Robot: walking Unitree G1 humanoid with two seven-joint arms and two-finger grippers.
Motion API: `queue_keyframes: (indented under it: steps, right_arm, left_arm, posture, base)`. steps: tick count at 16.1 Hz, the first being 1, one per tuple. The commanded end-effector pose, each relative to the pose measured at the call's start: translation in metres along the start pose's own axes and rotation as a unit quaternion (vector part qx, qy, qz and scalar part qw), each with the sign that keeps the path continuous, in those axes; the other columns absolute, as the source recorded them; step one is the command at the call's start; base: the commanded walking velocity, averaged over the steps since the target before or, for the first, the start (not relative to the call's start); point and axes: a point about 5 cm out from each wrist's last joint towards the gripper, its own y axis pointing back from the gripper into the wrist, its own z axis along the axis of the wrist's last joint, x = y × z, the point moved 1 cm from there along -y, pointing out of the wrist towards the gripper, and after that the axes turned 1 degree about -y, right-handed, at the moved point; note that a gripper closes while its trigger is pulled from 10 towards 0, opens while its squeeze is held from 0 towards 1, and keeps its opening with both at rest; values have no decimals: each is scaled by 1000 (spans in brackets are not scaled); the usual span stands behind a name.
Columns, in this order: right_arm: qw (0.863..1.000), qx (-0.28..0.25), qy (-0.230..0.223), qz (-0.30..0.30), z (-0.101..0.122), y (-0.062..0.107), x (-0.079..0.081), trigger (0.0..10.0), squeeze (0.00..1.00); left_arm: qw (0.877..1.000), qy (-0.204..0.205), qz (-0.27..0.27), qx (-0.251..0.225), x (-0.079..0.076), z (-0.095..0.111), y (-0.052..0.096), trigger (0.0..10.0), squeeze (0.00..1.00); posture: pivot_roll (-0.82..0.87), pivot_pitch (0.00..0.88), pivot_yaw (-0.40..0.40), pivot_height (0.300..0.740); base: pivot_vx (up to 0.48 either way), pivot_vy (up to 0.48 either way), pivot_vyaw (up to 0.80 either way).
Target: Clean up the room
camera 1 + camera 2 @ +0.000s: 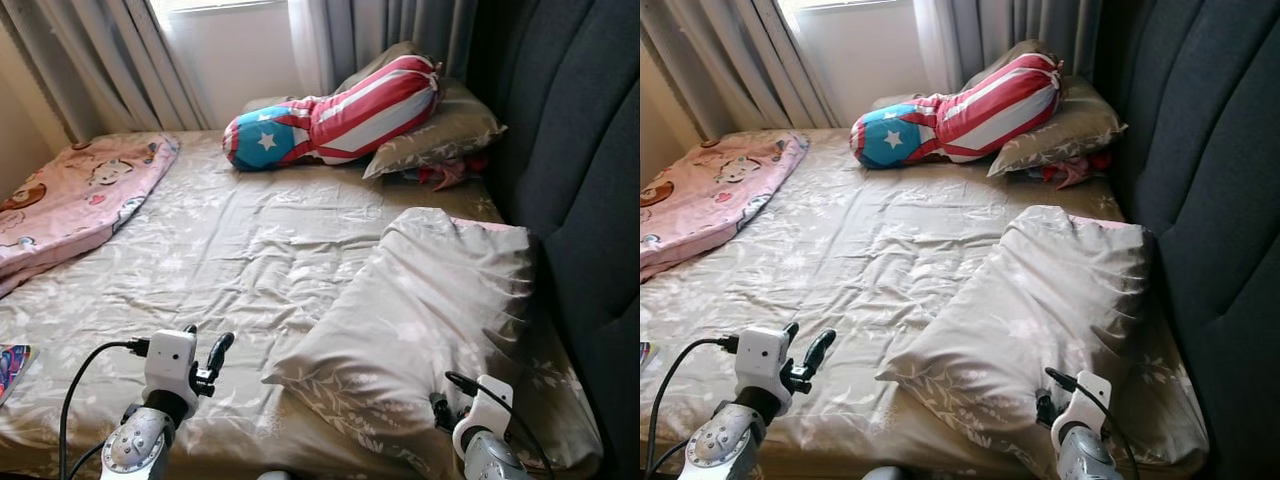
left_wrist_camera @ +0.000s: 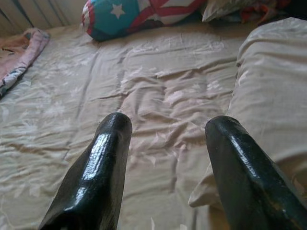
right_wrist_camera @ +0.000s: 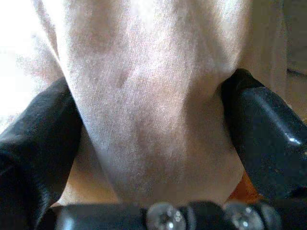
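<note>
A large beige floral pillow (image 1: 420,300) lies askew on the right side of the bed (image 1: 220,240), leaning toward the dark headboard (image 1: 580,150). My right gripper (image 1: 440,405) is at the pillow's near corner. In the right wrist view its black fingers (image 3: 38,129) stand on either side of a bunched fold of the pillow fabric (image 3: 144,105), open around it. My left gripper (image 1: 205,345) hovers open over the wrinkled sheet near the bed's front edge, left of the pillow, with nothing between its fingers (image 2: 100,158).
A stars-and-stripes bolster (image 1: 330,115) rests on a second beige pillow (image 1: 440,130) at the far end, with a red cloth (image 1: 445,172) tucked under it. A pink cartoon blanket (image 1: 70,195) lies along the left side. Curtains (image 1: 110,60) hang behind.
</note>
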Motion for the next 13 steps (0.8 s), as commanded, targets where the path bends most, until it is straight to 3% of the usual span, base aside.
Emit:
queue_keyframes:
  steps: [1, 3, 4, 5, 13]
  right_arm:
    - [997, 76, 8, -1, -36, 5, 2, 10000, 0]
    - [996, 83, -2, 18, -38, 5, 9, 10000, 0]
    - [996, 86, -5, 28, -40, 5, 15, 4275, 0]
    - [996, 85, -7, 31, -40, 5, 17, 0, 0]
    - [995, 88, -2, 40, -43, 6, 17, 0, 0]
  left_arm:
    - [1000, -3, 0, -2, 2, 5, 1, 10000, 0]
    - [1000, -2, 1, -1, 1, 6, 2, 10000, 0]
    - [1000, -2, 2, -1, 1, 7, 3, 10000, 0]
    - [1000, -2, 2, -1, 1, 7, 4, 10000, 0]
    - [1000, 0, 6, 6, 1, 7, 6, 10000, 0]
  posture:
    - [133, 17, 100, 660]
    - [140, 23, 97, 660]
    - [142, 24, 95, 660]
    - [145, 25, 94, 660]
    - [142, 34, 89, 660]
  base:
    - [0, 0, 0]
    - [0, 0, 0]
    - [0, 0, 0]
    - [0, 0, 0]
    - [0, 0, 0]
